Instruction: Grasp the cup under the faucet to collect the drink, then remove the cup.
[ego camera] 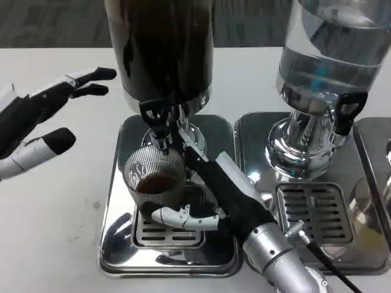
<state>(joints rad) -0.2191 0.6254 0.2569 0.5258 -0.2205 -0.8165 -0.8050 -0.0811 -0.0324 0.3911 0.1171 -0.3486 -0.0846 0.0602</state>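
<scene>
A ribbed clear cup (154,174) with dark drink in its bottom stands on the drip tray (119,201) under the black faucet (156,119) of the dark drink dispenser (162,49). My right hand (223,189) wraps the cup from its right side, one finger behind it and the thumb (183,217) in front below it. My left hand (40,116) hovers open to the left of the dispenser, fingers spread and apart from it.
A second dispenser (324,55) with clear liquid stands on the right, with its own black faucet (345,113) and grated drip tray (314,213). Bare white table (55,220) lies to the left of the trays.
</scene>
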